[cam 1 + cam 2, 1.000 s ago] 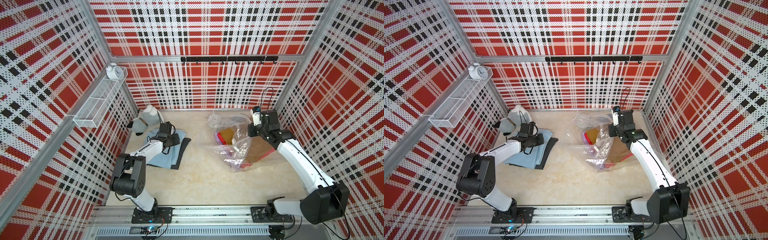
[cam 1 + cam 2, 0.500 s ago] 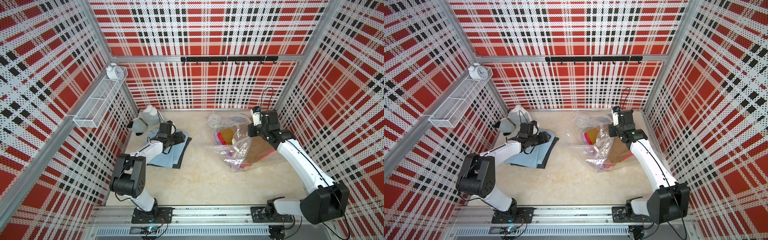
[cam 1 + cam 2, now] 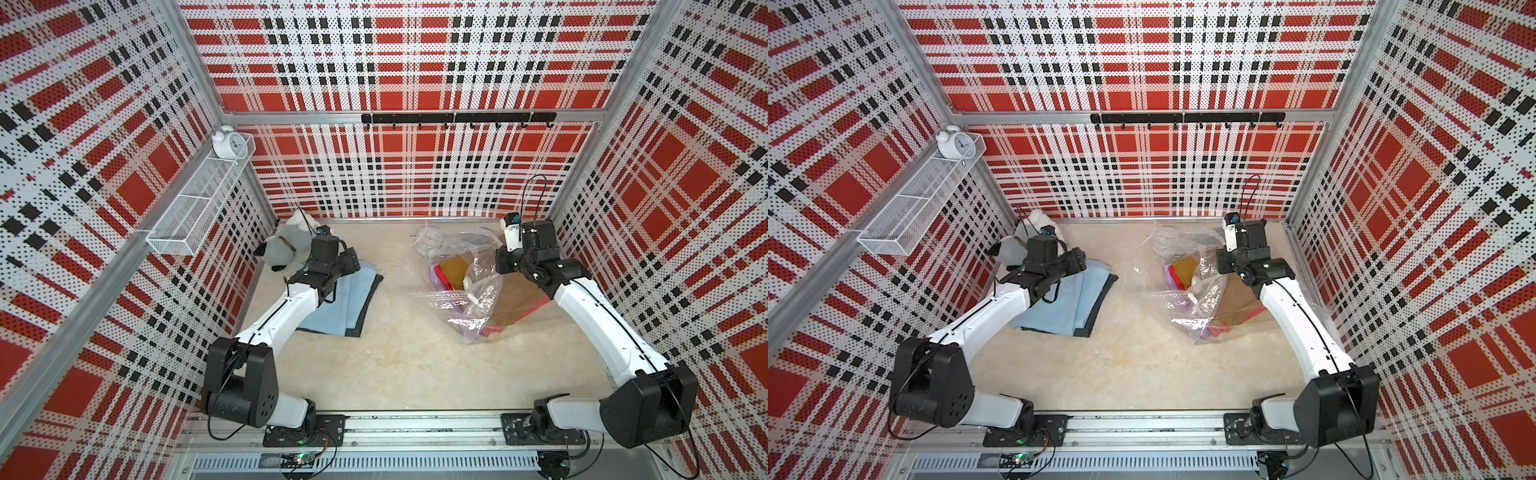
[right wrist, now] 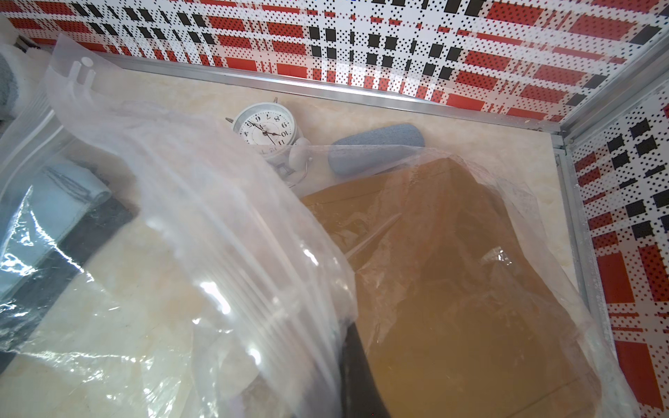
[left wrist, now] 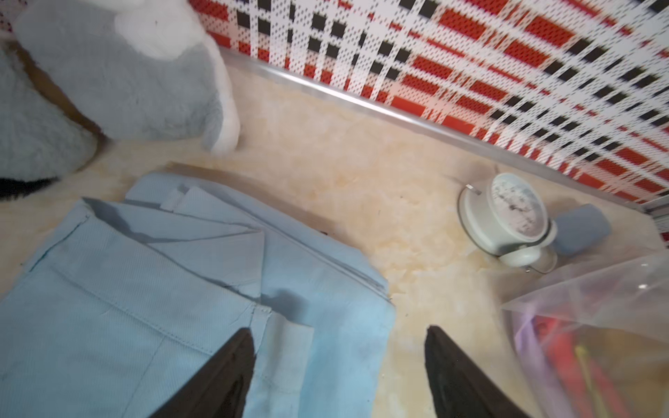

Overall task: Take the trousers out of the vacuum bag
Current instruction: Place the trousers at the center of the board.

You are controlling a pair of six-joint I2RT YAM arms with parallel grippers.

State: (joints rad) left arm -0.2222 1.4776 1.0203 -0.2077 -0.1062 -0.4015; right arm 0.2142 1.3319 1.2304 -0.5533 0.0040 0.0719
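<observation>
Light blue trousers (image 3: 345,303) (image 5: 144,289) lie folded on charcoal-black trousers (image 3: 371,297) at the left of the floor. My left gripper (image 3: 352,261) (image 5: 338,331) hovers over their far end, open, with nothing between its fingers. At the right the clear vacuum bag (image 3: 465,299) (image 4: 217,217) lies crumpled with its mouth raised. My right gripper (image 3: 500,266) (image 4: 347,343) is shut on the bag's upper edge. Inside the bag I see mustard-brown trousers (image 3: 455,266) (image 4: 470,289), with red trousers (image 3: 536,305) and lilac trousers (image 3: 436,274) under them.
A grey-white plush toy (image 3: 286,245) sits in the far left corner beside the left gripper. A white alarm clock (image 3: 430,241) (image 4: 264,130) and a grey cylinder (image 4: 376,148) lie behind the bag by the back wall. A wire shelf (image 3: 199,208) hangs on the left wall.
My left gripper has opened and let go of the light blue trousers, which now lie flat on the black pair. The right arm and the bag have not moved.
</observation>
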